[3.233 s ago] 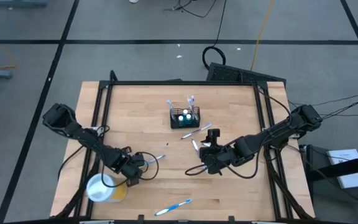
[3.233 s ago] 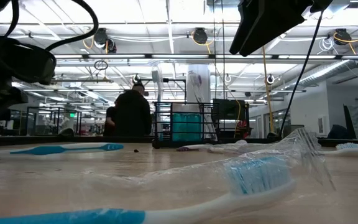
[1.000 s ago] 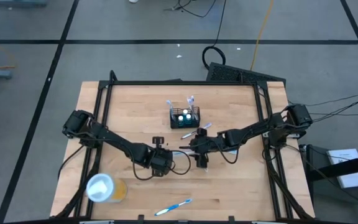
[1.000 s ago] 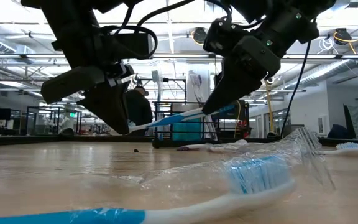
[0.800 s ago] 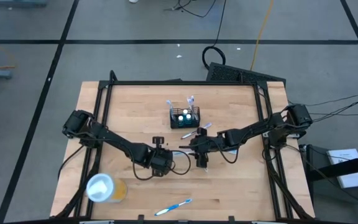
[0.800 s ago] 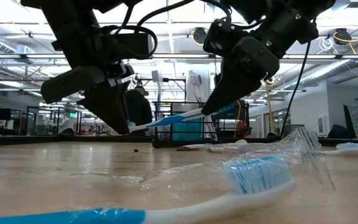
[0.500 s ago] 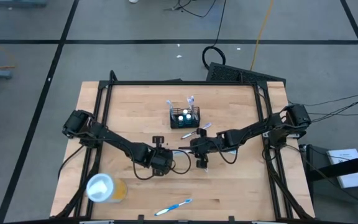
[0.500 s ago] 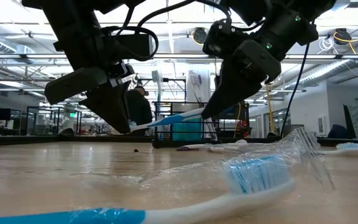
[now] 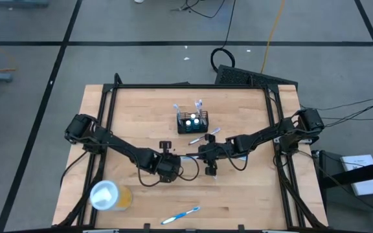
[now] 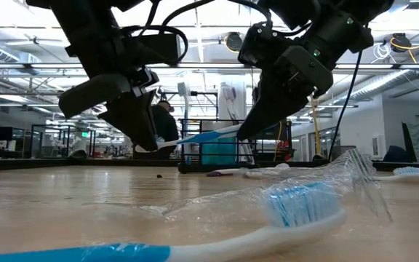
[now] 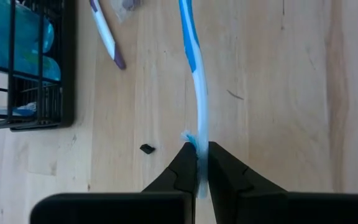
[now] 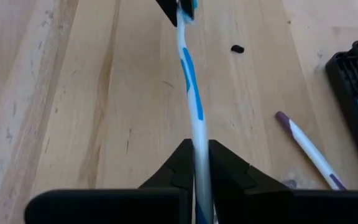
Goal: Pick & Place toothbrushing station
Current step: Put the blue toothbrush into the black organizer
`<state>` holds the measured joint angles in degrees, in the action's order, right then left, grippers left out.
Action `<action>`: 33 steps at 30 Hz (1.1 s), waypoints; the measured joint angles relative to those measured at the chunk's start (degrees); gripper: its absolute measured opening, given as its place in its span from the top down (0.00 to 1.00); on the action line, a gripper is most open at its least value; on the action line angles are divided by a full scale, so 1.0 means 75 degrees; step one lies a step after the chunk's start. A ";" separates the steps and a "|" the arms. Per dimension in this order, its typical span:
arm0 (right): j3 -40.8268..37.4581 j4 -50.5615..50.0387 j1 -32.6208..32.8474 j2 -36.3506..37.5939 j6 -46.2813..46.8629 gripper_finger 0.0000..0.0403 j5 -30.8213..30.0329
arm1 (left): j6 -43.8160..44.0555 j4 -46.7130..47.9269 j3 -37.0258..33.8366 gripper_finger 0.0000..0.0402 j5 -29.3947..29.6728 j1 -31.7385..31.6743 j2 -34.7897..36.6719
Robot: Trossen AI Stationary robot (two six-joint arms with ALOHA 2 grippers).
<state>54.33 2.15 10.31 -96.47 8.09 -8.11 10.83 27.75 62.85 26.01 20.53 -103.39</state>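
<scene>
Wooden table [image 9: 251, 194] carries the mesh station [image 9: 192, 123] toward its far edge. Just in front of the station, the left tool [image 11: 198, 163] and right tool [image 12: 197, 163] each pinch an end of one blue-white toothbrush [image 11: 195, 74], held above the wood.

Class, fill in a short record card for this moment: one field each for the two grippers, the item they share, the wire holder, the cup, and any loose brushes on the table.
left gripper: shut on the blue-and-white toothbrush, at one end
right gripper: shut on the same toothbrush, at the other end
toothbrush: held off the table between both arms
toothbrushing station: black wire-mesh, standing toward the table's far side
yellow cup: near corner on the left arm's side
loose brushes: blue toothbrush at the near edge; purple-tipped brush beside the station
</scene>
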 joint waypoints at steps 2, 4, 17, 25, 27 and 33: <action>0.0000 0.0001 0.0000 0.0003 -0.0001 0.95 -0.0049 | -0.0003 0.0009 0.0000 0.96 0.0107 0.0010 0.0038; 0.0000 0.0001 -0.0003 0.0004 0.0034 0.95 -0.0127 | 0.0017 0.0046 0.0000 0.96 0.0310 0.0029 0.0071; 0.0003 0.0259 -0.0023 0.0000 0.0047 0.96 -0.0780 | 0.0127 0.0477 0.0015 0.64 0.2139 0.0293 0.1858; -0.0009 0.0816 -0.0017 0.0000 -0.0188 0.96 -0.1441 | 0.0192 0.0522 0.0007 0.62 0.3140 0.0674 0.2834; -0.0161 0.1388 -0.0017 0.0000 -0.0244 0.96 -0.1564 | 0.0166 0.0400 -0.0123 0.63 0.3522 0.0792 0.2954; -0.1633 0.4659 -0.0281 0.0055 -0.0295 0.96 -0.1747 | 0.0237 -0.0736 -0.1134 0.66 0.3796 0.0831 0.3363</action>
<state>42.08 37.09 8.19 -96.05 5.88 -21.21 12.61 22.23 54.35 54.48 26.76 -78.16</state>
